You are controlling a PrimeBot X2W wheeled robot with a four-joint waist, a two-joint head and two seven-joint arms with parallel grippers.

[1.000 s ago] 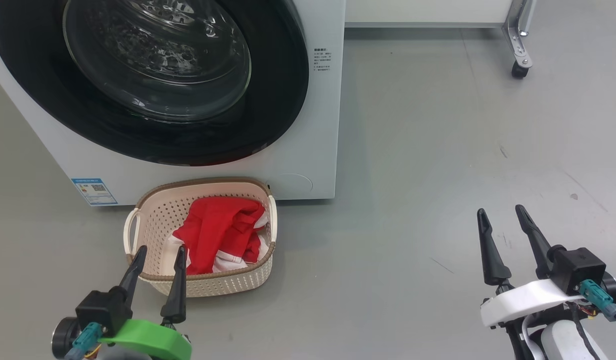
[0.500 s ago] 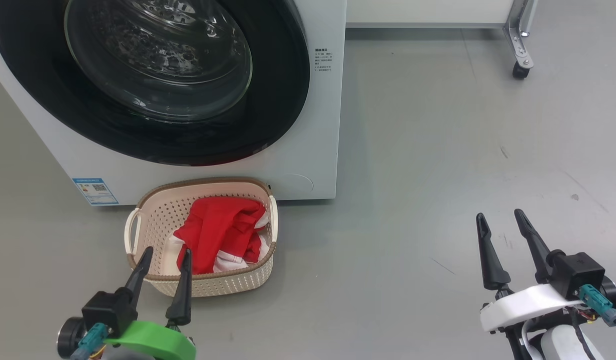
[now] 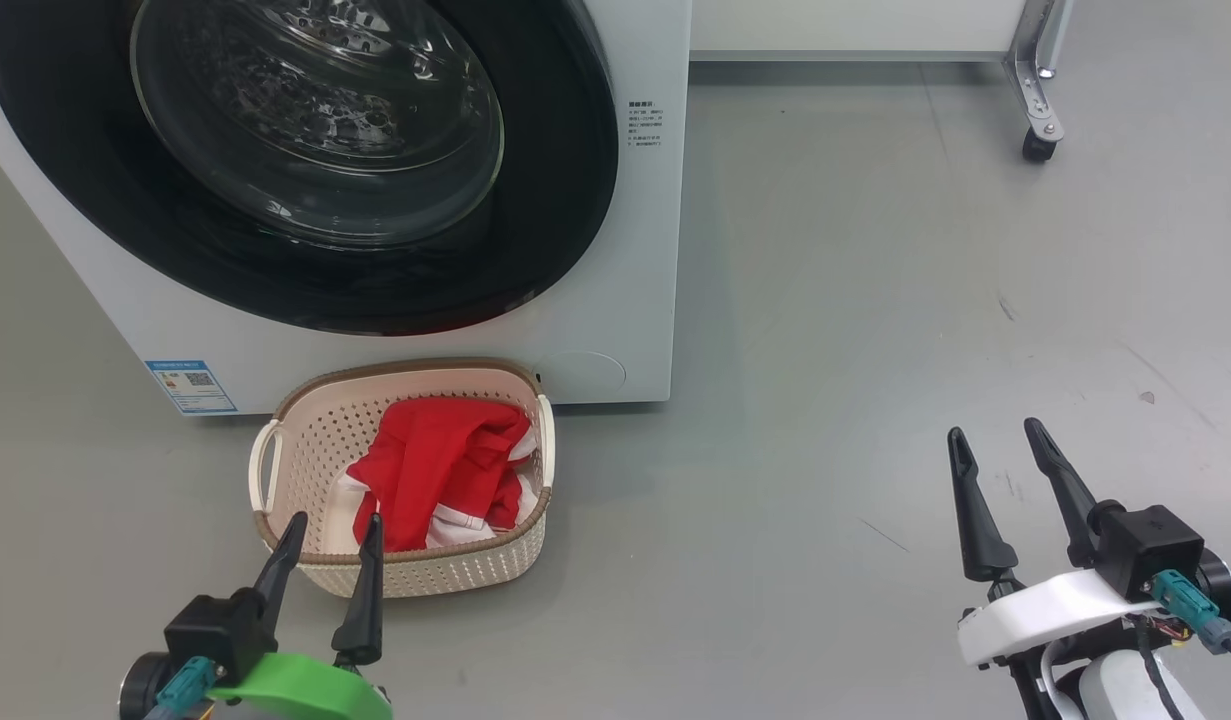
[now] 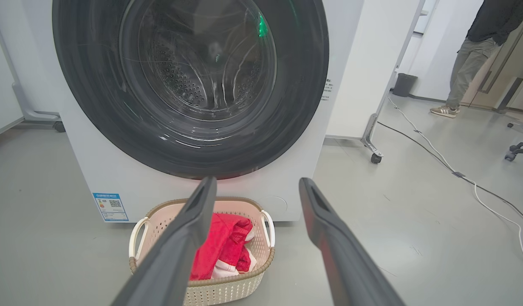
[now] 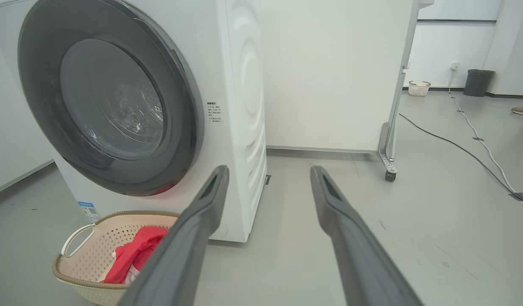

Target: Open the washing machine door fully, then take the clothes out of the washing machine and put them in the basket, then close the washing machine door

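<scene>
The left jaws are spread wide and hold nothing, their tips near the front rim of the basket [image 3: 310,440]; the right jaws, also spread and empty, hang over the grey floor [image 3: 825,300], well apart from it. The red clothes [image 3: 435,470] lie in the basket, which stands just before the washing machine [image 3: 625,300]. The washing machine door [image 3: 560,200] is shut.

We find the washing machine door [image 3: 315,130] cut by the head view's top edge, the blue label [image 3: 191,386] too small to read, a person [image 4: 467,68] cropped above the waist.
</scene>
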